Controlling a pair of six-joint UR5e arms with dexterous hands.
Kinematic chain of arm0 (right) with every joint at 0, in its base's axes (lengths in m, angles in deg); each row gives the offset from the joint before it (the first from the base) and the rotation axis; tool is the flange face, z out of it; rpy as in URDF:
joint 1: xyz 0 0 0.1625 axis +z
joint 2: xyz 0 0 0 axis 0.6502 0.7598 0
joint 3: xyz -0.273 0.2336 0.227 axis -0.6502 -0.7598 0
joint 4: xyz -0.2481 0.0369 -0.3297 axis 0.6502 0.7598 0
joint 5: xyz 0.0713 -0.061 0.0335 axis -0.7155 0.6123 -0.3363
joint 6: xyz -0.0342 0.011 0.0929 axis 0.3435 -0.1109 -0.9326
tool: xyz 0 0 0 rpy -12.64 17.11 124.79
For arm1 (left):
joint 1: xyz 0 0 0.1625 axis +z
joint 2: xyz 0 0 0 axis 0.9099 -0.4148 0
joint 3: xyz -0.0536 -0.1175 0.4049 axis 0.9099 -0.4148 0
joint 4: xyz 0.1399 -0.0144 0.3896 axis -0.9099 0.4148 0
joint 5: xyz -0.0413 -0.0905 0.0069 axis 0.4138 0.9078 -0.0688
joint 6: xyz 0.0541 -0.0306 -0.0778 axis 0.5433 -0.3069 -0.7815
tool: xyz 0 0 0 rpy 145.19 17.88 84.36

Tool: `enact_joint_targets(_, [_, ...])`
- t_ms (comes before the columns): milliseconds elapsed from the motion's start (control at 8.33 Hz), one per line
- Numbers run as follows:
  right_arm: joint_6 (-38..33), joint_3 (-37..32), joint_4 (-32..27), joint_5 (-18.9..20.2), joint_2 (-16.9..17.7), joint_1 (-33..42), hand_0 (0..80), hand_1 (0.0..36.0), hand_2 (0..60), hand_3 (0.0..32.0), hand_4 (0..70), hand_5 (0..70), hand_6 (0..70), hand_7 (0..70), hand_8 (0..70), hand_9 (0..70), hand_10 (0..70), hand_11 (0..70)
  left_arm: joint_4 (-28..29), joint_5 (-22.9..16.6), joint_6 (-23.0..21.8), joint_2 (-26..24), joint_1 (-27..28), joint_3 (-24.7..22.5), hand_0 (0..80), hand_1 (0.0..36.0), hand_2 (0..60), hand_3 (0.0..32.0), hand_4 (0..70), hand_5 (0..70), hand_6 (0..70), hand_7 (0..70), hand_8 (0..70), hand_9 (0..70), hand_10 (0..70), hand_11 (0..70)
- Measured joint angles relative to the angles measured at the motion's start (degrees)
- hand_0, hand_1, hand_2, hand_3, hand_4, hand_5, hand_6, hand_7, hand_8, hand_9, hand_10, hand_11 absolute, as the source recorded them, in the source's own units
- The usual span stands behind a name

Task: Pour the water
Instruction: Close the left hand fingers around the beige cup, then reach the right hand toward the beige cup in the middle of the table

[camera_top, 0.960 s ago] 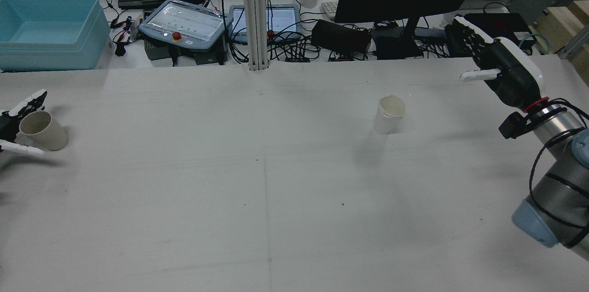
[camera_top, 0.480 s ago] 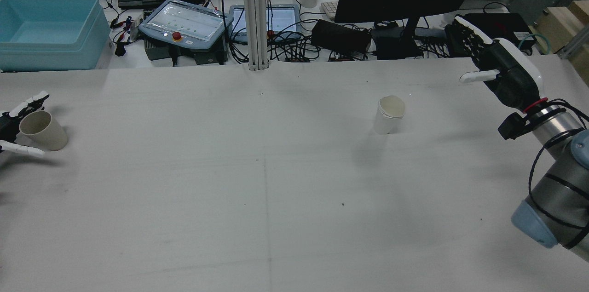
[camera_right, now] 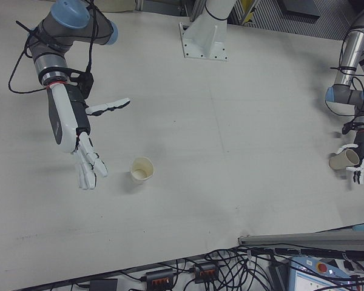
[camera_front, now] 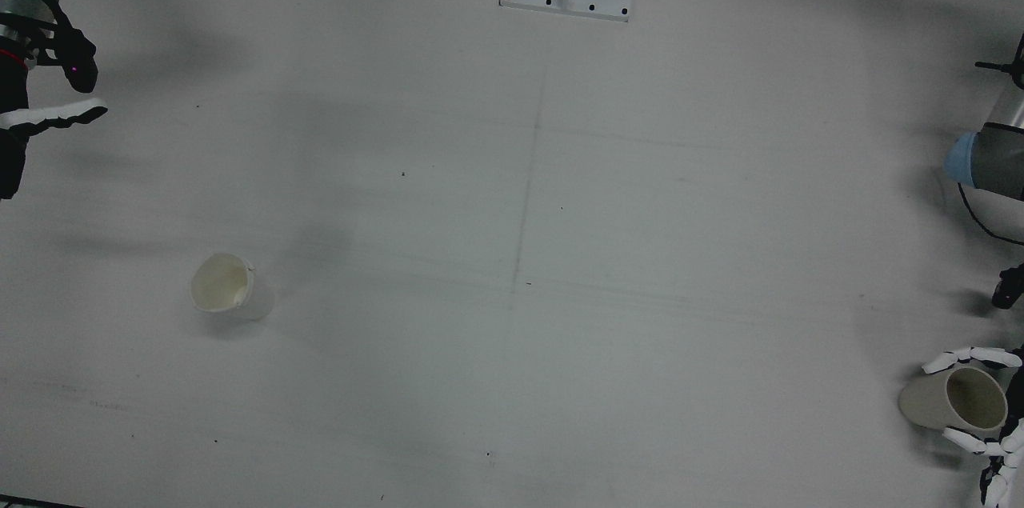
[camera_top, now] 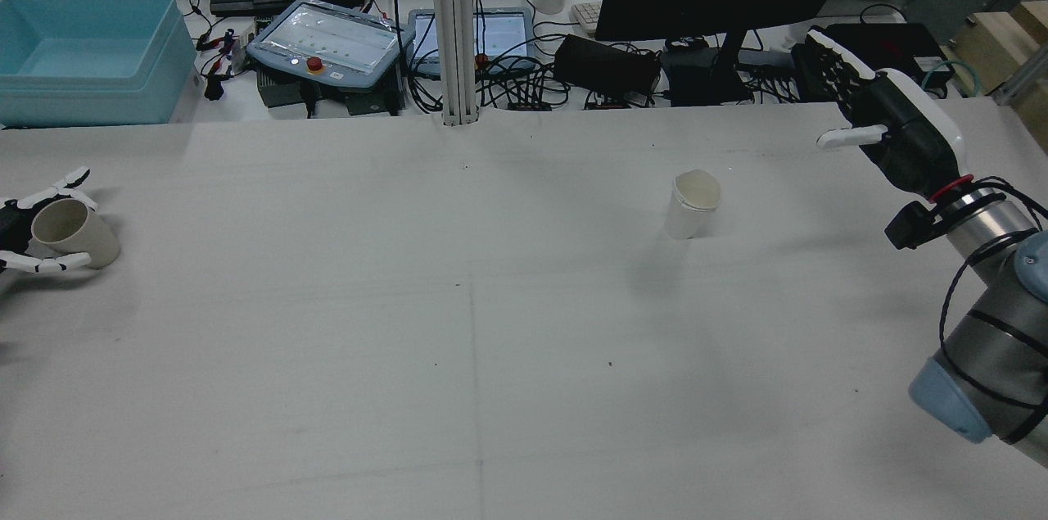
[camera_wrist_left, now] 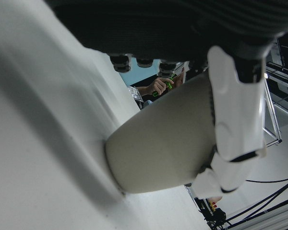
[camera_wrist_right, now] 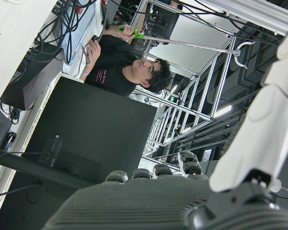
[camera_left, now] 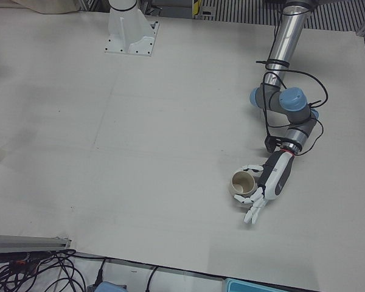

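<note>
Though perhaps loosely, left robot hand [camera_left: 266, 185] around cup [camera_left: 241, 185]

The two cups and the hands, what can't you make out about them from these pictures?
- Beige cup: any water inside is too small to tell; the left hand view shows only its outer wall.
- Left hand: front and rear views cut it at the edge; firm contact with the cup is unclear.
- White cup: contents too small to judge.
- Right hand: front view crops it; its own camera faces away from the table.
</note>
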Motion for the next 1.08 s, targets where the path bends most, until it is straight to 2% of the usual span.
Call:
enact_joint_targets(120, [0.0,0.0,0.0,0.0,0.0,-0.1,46.2,10.4,0.7,0.0,1.9,8.7,2.8,2.2,0.0,0.0,0.0,0.0,-0.3,0.0,0.0,0.0,0.0,-0.1,51.2,31.7,60.0,0.0,35.6,66.3,8.2,16.1,1.7,1.8,3.0,5.8])
enact_joint_targets(240, [0.0,-0.1,0.0,0.0,0.0,-0.3,46.0,10.4,1.0,0.0,1.9,8.7,2.8,2.3,0.0,0.0,0.0,0.0,-0.5,0.0,0.0,0.0,0.0,-0.2,49.9,32.9,60.0,0.0,34.5,70.0,9.7,20.9,2.0,2.7,2.8,5.5])
enact_joint_targets(360, [0.0,-0.1,0.0,0.0,0.0,-0.4,46.1,10.5,0.7,0.0,1.7,9.0,2.7,2.3,0.0,0.0,0.0,0.0,-0.5,0.0,0.0,0.0,0.0,-0.2,49.4,33.8,60.0,0.0,34.4,70.0,10.7,23.3,2.7,3.2,3.0,5.8])
enact_joint_targets(480, [0.0,-0.1,0.0,0.0,0.0,-0.4,46.1,10.4,0.7,0.0,1.8,8.9,2.7,2.5,0.0,0.0,0.0,0.0,-0.7,0.1,-0.2,0.0,-0.1,-0.4,48.4,36.0,60.0,0.0,33.5,70.0,17.8,36.0,8.5,12.7,6.5,11.3])
enact_joint_targets(600, [0.0,-0.1,0.0,0.0,0.0,-0.4,46.0,10.4,0.7,0.0,1.8,9.1,2.7,2.7,0.0,0.0,0.0,0.0,-1.0,0.2,-0.5,0.1,-0.2,-0.8,50.3,36.0,60.0,0.0,34.1,70.0,22.7,40.2,12.5,20.7,9.2,15.4])
enact_joint_targets(1080, [-0.1,-1.2,0.0,-0.8,-0.9,-2.7,45.9,10.4,2.8,0.0,4.2,10.6,3.3,3.3,0.0,0.0,0.0,0.0,-5.7,-0.1,-5.9,1.3,-0.5,-6.3,49.6,36.0,60.0,0.0,37.5,70.0,21.2,38.5,10.2,17.4,7.6,12.8])
